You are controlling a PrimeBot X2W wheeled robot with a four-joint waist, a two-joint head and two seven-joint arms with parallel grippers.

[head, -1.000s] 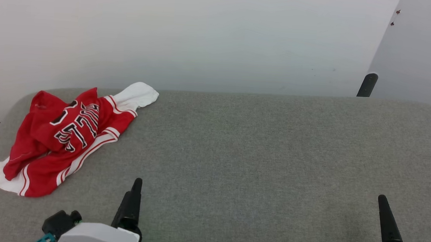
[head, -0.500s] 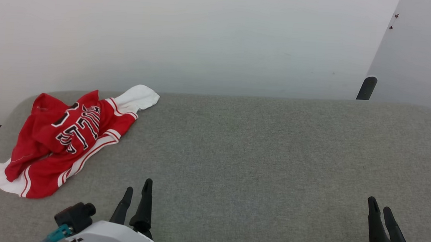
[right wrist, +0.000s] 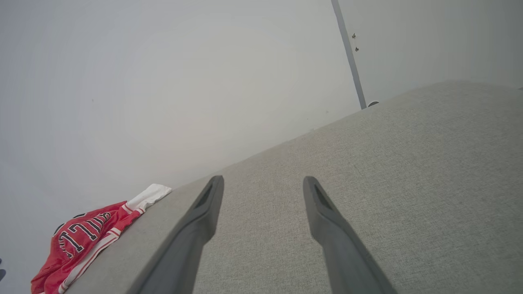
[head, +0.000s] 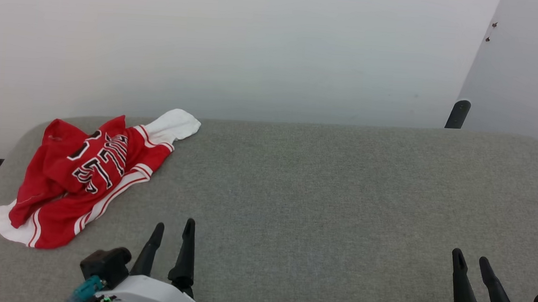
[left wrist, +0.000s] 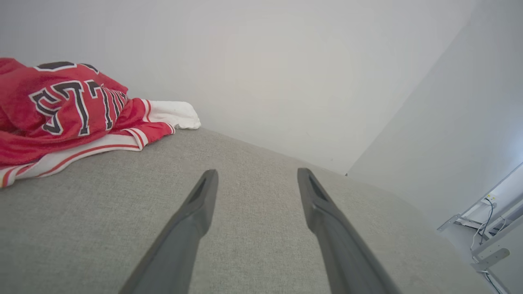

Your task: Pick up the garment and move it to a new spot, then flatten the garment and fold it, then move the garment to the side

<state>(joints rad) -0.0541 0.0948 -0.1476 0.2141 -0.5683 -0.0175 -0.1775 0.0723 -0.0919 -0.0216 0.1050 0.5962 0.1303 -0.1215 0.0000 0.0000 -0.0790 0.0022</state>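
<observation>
My left fingers [head: 185,253] and right fingers [head: 461,282] wide, empty, red jersey [head: 85,172] crumpled at the grey table's [head: 322,196] left end

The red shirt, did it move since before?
No. The garment lies at the same far-left corner of the grey table; the whole picture shifted with the camera.

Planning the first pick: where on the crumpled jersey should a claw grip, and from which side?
Likely the raised red hump of the jersey, left claw descending from its near-right side: the hump stands proud, while white edges lie flat on the grey surface.
</observation>
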